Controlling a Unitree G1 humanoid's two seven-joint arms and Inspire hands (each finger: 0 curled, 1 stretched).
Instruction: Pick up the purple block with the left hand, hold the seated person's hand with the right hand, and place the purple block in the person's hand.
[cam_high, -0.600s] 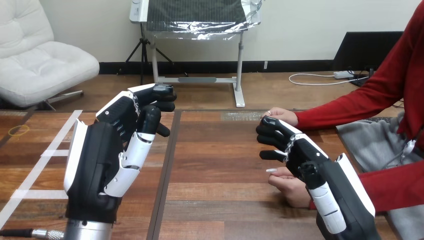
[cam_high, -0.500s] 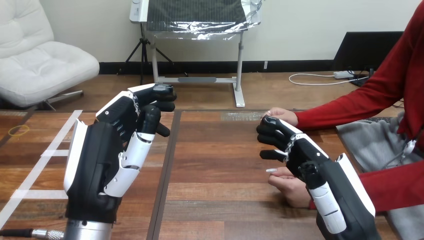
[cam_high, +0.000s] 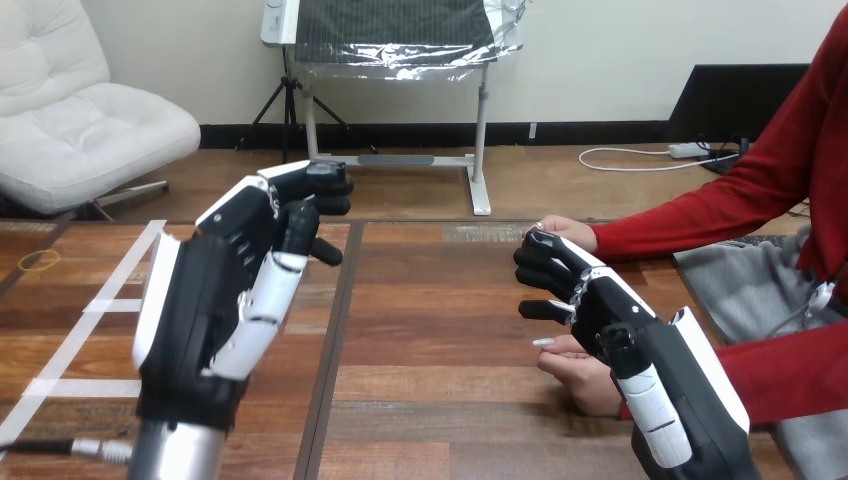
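My left hand (cam_high: 205, 300) is raised above the left half of the wooden table (cam_high: 430, 300), its white-shelled back towards the camera; whatever lies inside it is hidden. My right hand (cam_high: 610, 310) reaches in from the bottom right and lies over the person's nearer hand (cam_high: 578, 372), which rests on the table under my palm. Whether the two are gripped together, I cannot tell. The person's farther hand (cam_high: 566, 231), in a red sleeve, rests on the table just behind my right hand.
White tape lines (cam_high: 90, 305) cross the table's left part, and a small yellow ring (cam_high: 38, 261) lies near the far left edge. A dark seam (cam_high: 340, 320) runs down the table's middle. The person's grey lap (cam_high: 750, 290) is beyond the right edge.
My left hand has risen slightly and tilted a little to the right. My right hand and both of the person's hands have stayed where they were.
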